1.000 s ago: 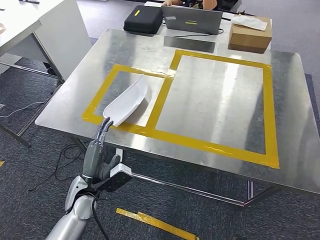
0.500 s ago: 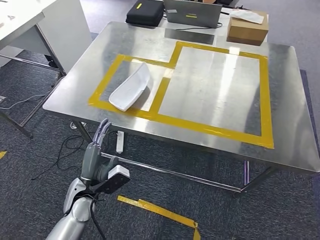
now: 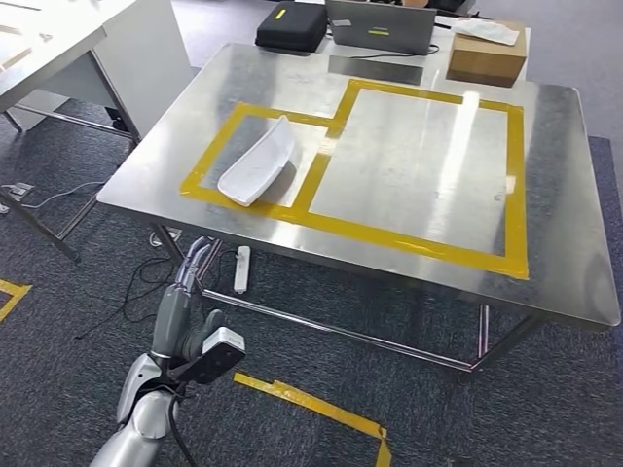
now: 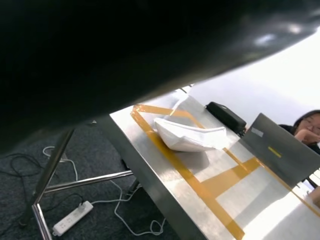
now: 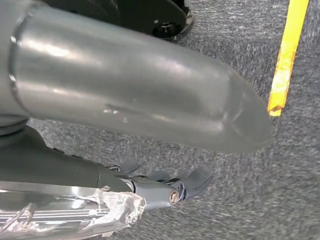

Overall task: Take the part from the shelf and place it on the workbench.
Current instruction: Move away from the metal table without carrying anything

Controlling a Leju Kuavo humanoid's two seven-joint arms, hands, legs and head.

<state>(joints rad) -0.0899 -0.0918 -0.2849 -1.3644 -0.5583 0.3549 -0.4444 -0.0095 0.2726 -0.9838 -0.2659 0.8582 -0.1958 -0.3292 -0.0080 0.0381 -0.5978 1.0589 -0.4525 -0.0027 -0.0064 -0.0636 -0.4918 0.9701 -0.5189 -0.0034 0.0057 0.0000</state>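
The white curved part (image 3: 257, 161) lies on the steel workbench (image 3: 412, 165), inside the smaller yellow-taped rectangle near the front left corner. In the left wrist view the part (image 4: 188, 137) rests alone on the tabletop, nothing touching it. My left hand (image 3: 180, 311) hangs below and in front of the table's edge, fingers stretched out and apart, holding nothing. Over the carpet hangs my right hand (image 5: 166, 187), its fingers extended with nothing in them.
A laptop (image 3: 379, 26), a black case (image 3: 292, 26) and a cardboard box (image 3: 487, 53) stand at the table's far edge. A power strip (image 3: 240, 269) and cables lie under the table. A white desk (image 3: 58, 49) is at left. A person (image 4: 307, 130) sits behind the laptop.
The whole view has shifted, so the camera moved back from the table. My left hand has drawn away from the part and sunk below the table's edge. The part stays put.
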